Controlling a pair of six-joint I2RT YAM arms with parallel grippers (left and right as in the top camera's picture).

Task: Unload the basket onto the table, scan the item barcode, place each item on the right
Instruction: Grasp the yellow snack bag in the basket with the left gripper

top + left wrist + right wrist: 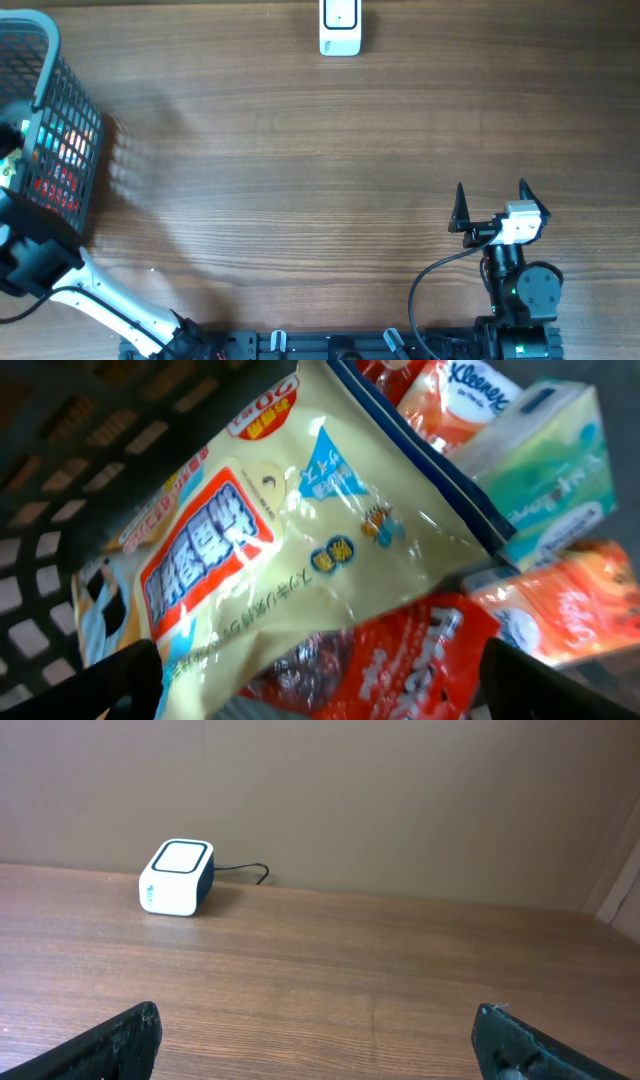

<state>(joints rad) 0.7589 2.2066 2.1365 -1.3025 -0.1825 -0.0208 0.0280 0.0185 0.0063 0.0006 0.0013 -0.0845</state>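
the left gripper [322, 685] is hovering, jaws apart, over the yellow pouch [300, 540] in the basket [62, 95] at upper left, while the right gripper [492, 205] is waiting apart, with grasping and presenting to the scanner [340, 28] at top centre remaining.

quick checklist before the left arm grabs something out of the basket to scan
1. left end effector open: ok
2. it is down in the basket, over the yellow bag: ok
3. barcode showing on that bag: not ok, none on the visible face
4. fingers touching the bag: cannot tell
5. scanner uncovered, nothing on it: ok
6. right end effector open, apart from the scanner: ok
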